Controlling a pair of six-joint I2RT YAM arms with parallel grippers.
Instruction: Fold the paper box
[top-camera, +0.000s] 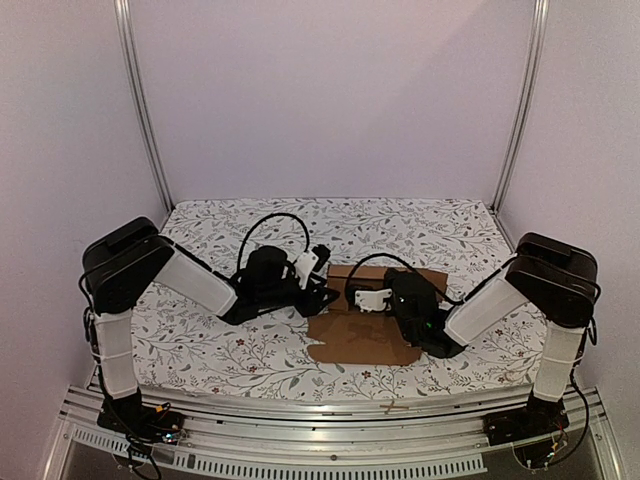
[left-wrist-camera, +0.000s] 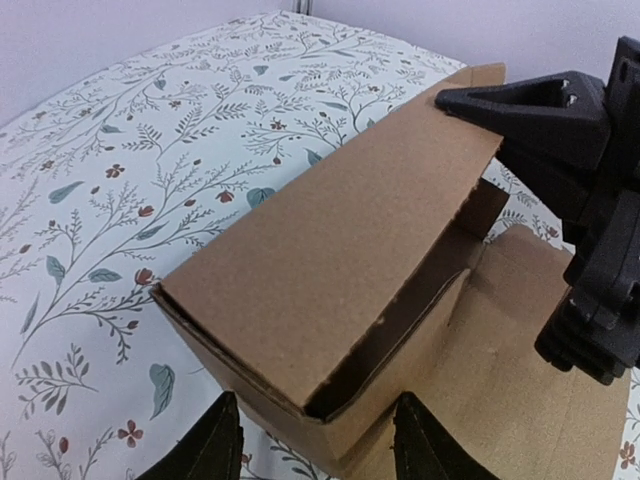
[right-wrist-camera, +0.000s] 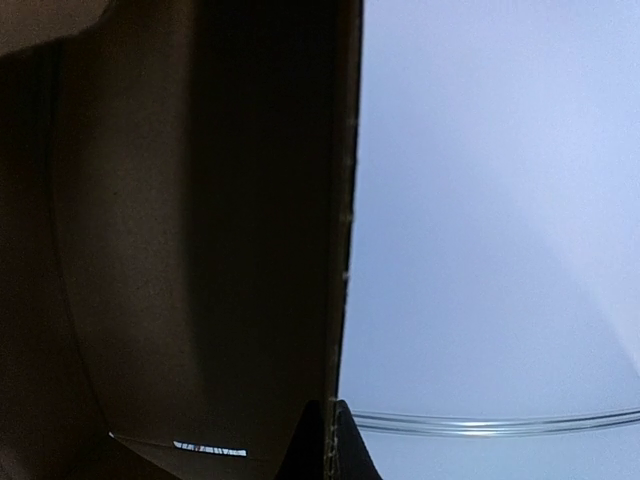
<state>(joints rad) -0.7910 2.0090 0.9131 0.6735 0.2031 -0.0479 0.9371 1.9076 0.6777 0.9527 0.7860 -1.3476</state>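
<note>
The paper box (top-camera: 365, 325) is plain brown cardboard at the middle of the table, partly folded, with one flat panel still lying on the cloth. In the left wrist view the paper box (left-wrist-camera: 330, 250) has a raised lid panel and a dark gap beneath it. My left gripper (left-wrist-camera: 318, 452) is open, its fingertips (left-wrist-camera: 215, 445) on either side of the box's near corner without pressing it. My right gripper (right-wrist-camera: 328, 445) is shut on the thin edge of a cardboard panel (right-wrist-camera: 200, 250). From the left wrist it appears as the right gripper (left-wrist-camera: 470, 100) pinching the lid's far end.
A floral tablecloth (top-camera: 240, 350) covers the table. Metal frame posts (top-camera: 140, 100) stand at the back corners in front of pale walls. An aluminium rail (top-camera: 330, 420) runs along the near edge between the two arm bases.
</note>
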